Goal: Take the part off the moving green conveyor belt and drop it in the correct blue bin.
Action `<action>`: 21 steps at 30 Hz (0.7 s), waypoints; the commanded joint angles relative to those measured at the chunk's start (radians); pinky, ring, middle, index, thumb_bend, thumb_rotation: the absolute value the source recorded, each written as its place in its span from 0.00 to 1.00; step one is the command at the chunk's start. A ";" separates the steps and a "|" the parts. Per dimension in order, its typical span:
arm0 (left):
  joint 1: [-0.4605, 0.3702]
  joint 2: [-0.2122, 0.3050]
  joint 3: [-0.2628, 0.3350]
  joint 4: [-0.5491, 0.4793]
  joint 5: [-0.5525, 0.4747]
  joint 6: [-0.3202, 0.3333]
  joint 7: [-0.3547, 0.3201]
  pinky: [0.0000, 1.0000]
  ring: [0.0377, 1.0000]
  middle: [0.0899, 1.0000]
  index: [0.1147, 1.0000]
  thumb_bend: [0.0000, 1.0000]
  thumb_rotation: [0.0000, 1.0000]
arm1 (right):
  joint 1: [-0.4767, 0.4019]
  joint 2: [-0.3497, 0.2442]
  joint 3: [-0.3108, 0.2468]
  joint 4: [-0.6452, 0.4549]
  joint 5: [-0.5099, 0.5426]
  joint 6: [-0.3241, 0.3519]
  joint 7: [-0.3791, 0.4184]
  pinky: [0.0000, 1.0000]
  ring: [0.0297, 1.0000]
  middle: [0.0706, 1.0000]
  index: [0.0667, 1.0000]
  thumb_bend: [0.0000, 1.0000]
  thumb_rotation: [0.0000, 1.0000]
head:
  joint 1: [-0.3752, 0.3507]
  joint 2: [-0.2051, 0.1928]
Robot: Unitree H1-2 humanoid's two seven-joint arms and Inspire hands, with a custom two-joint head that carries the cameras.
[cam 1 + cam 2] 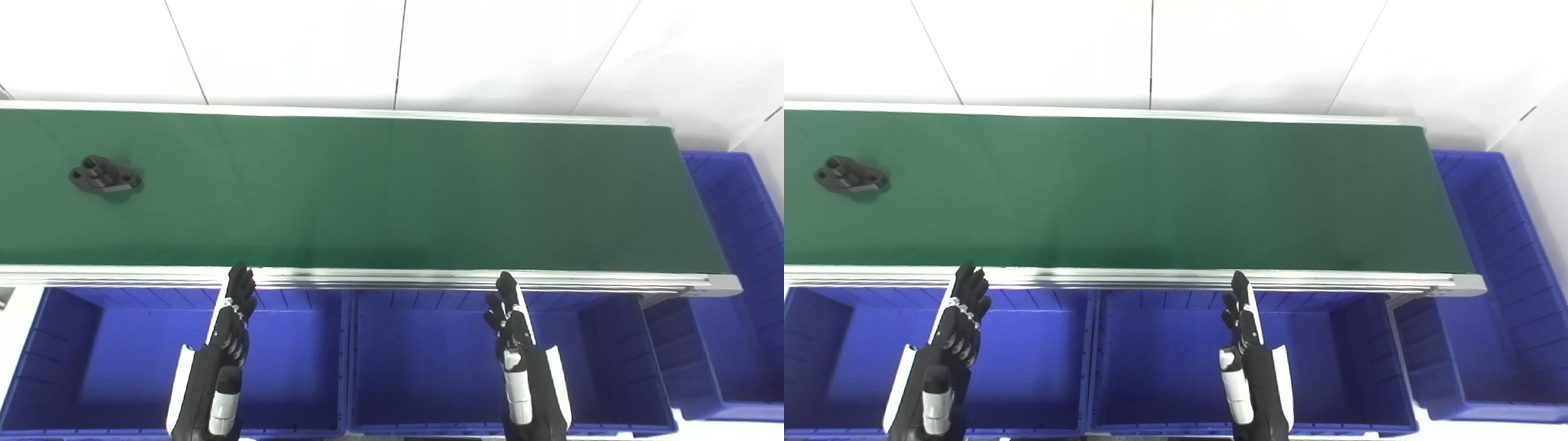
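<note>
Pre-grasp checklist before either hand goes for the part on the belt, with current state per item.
1. Part visible on the green belt: ok, at its far left, lying alone.
2. Left hand free: ok, open, holding nothing, over the left bin.
3. Right hand free: ok, open, holding nothing, over the middle bin.
4. Part beside a hand: not ok, it lies well left of the left hand and on the belt's far half.
5. Bins unobstructed: ok, no objects seen inside; the end bin is open too.
6. Correct bin known: cannot tell, no labels visible.
</note>
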 commanded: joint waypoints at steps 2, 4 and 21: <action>0.004 -0.001 -0.005 -0.022 0.000 -0.036 -0.009 1.00 1.00 1.00 1.00 0.84 0.99 | 0.011 0.016 0.012 -0.031 0.003 -0.012 0.001 0.95 0.97 1.00 1.00 0.79 1.00 | 0.001 0.000; 0.005 0.000 -0.005 -0.023 0.007 -0.038 -0.009 1.00 1.00 1.00 1.00 0.84 1.00 | 0.012 0.016 0.013 -0.035 0.001 -0.007 0.002 0.95 0.97 1.00 1.00 0.79 1.00 | 0.000 0.001; 0.007 -0.001 -0.007 0.003 0.017 -0.060 -0.006 1.00 1.00 1.00 1.00 0.84 1.00 | 0.014 0.008 0.009 -0.020 0.020 -0.016 0.006 0.96 0.98 1.00 1.00 0.79 1.00 | 0.007 -0.029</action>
